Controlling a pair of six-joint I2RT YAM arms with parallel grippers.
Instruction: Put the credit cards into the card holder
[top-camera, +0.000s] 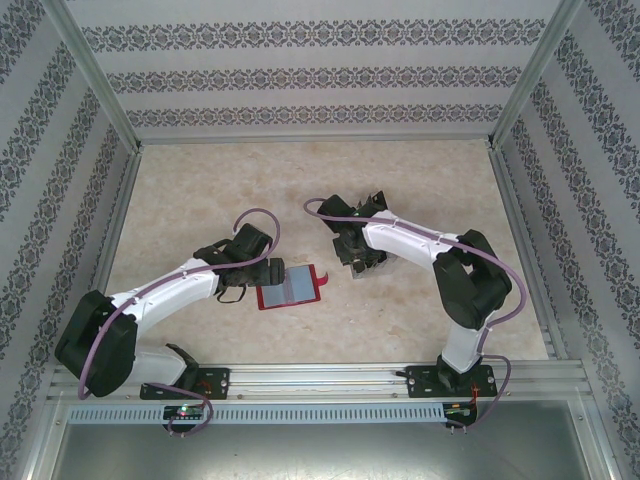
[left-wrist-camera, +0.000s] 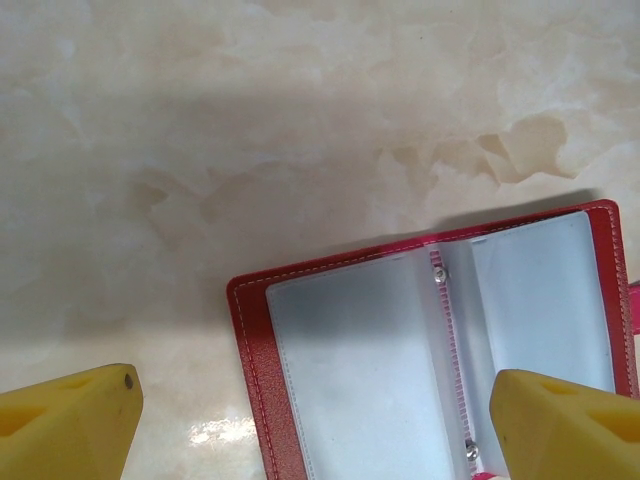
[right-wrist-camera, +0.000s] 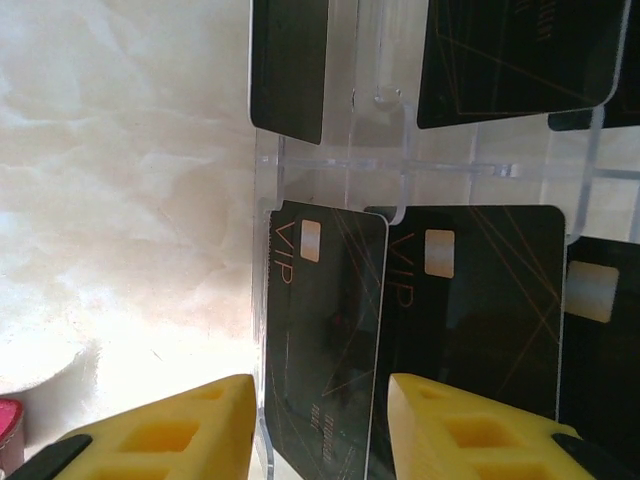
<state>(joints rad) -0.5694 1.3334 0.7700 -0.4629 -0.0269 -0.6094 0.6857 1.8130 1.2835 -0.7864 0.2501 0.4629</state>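
A: How much of the job can be counted as done?

B: Very little, it is judged. The small red leather-like folding card holder (top-camera: 290, 289) is laid open on the pale marbled bench (top-camera: 200, 190), a little toward 6 o'clock of the bench's middle. Its grey-clear inner sleeves (left-wrist-camera: 360, 370) are seen from the left wrist, and no card is seen in the parts shown.

A: And the cards?

B: The thin black rectangular credit cards (right-wrist-camera: 325, 340), marked VIP in gold, are stood in a clear plastic slotted rack (right-wrist-camera: 300, 165). In the top view the rack is placed near the holder, at about its 2 o'clock. At least five cards are counted from the right wrist. Every card is therefore judged to be waiting to be moved.

A: How are the right jaws set?

B: They are spread apart, with the yellow foam pads (right-wrist-camera: 160, 430) placed either side of one card's lower edge, at 6 o'clock of that view. Nothing is gripped. Whether a pad is touching the card or the rack cannot be told.

A: And the left jaws?

B: They are spread wide and nothing is clasped. One yellow pad (left-wrist-camera: 70, 420) is seen over bare bench at 7 o'clock, the other pad (left-wrist-camera: 560, 425) over the holder's right-hand leaf at 5 o'clock. Whether that pad is pressed on the holder cannot be told. From above, the left jaws are found at the holder's 9 o'clock edge.
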